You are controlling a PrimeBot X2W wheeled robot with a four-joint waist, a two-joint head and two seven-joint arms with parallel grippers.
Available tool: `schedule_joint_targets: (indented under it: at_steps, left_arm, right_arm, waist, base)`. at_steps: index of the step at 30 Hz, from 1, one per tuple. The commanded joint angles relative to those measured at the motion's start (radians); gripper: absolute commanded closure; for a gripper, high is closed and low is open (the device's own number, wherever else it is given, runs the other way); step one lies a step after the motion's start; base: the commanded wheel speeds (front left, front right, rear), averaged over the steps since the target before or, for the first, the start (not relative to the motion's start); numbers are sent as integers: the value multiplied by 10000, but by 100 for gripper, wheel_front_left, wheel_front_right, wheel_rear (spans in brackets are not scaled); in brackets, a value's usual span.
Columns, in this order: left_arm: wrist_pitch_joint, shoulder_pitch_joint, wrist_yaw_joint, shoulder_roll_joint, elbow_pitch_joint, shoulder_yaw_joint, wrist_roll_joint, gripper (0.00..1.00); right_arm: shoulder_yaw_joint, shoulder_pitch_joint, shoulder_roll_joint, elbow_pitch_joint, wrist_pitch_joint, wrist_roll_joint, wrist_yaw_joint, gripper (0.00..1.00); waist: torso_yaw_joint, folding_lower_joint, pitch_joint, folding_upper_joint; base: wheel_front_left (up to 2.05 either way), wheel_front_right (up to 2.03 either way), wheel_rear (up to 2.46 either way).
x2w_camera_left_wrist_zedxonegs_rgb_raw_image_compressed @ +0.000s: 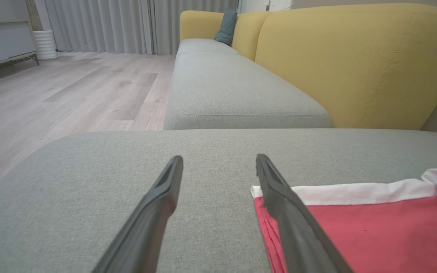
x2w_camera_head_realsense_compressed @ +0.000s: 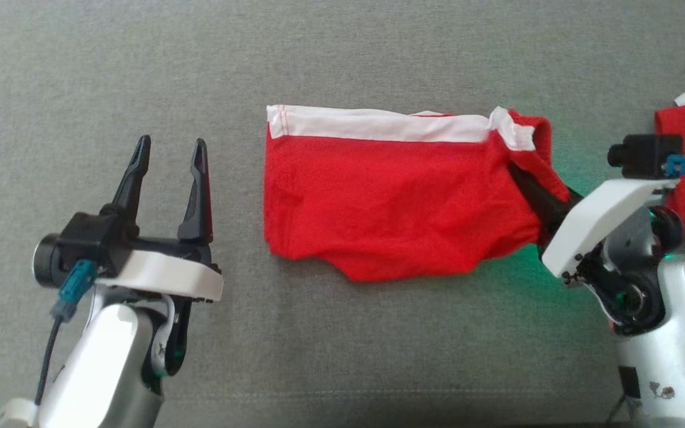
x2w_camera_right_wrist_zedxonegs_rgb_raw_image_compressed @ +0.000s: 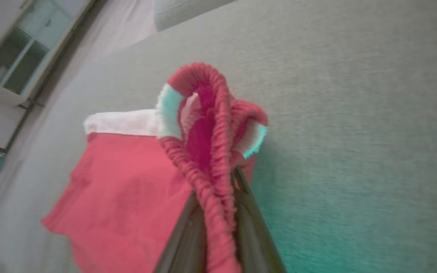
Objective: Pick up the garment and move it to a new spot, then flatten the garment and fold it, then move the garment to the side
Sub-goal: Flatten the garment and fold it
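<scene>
The garment (x2w_camera_head_realsense_compressed: 390, 196) is clamped at its edge by the right end effector (x2w_camera_head_realsense_compressed: 527, 187); the left end effector (x2w_camera_head_realsense_compressed: 171, 148) is spread open.

Silver-grey forearms (x2w_camera_head_realsense_compressed: 110, 356) carry white wrist plates (x2w_camera_head_realsense_compressed: 164, 280) and black camera blocks (x2w_camera_head_realsense_compressed: 646, 156) — each with a teal plug (x2w_camera_head_realsense_compressed: 74, 286). The left gripper (x2w_camera_head_realsense_compressed: 171, 142) has long, black, tapered fingers (x2w_camera_head_realsense_compressed: 197, 193); a dark cable (x2w_camera_head_realsense_compressed: 48, 356) trails from its plug toward seven o'clock.
</scene>
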Motion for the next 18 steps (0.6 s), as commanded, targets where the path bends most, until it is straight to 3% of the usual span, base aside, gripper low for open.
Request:
schedule_joint_targets:
  at_steps: [1, 6, 10, 18]
  left_arm:
    - [-91, -134, 27, 229, -264, 312, 23, 0]
    - [-96, -171, 50, 159, -239, 250, 20, 0]
    - [-102, -238, 43, 72, -200, 178, 28, 0]
    - [-118, -342, -55, -182, 32, 39, 2, 0]
  right_arm:
    - [121, -75, 140, -604, 223, 265, -9, 100]
    - [334, -256, 693, -1191, 1104, 1358, -9, 100]
    - [768, -589, 1001, -845, 1300, 2131, -9, 100]
    - [2503, -1846, 1094, 1398, -321, 3250, -9, 100]
  waist:
    - [81, 0, 1, 0]
    - [416, 0, 2, 0]
    - [749, 0, 46, 0]
    - [1458, 0, 108, 0]
  base:
    - [0, 0, 0]
    - [0, 0, 0]
    - [0, 0, 0]
    - [0, 0, 0]
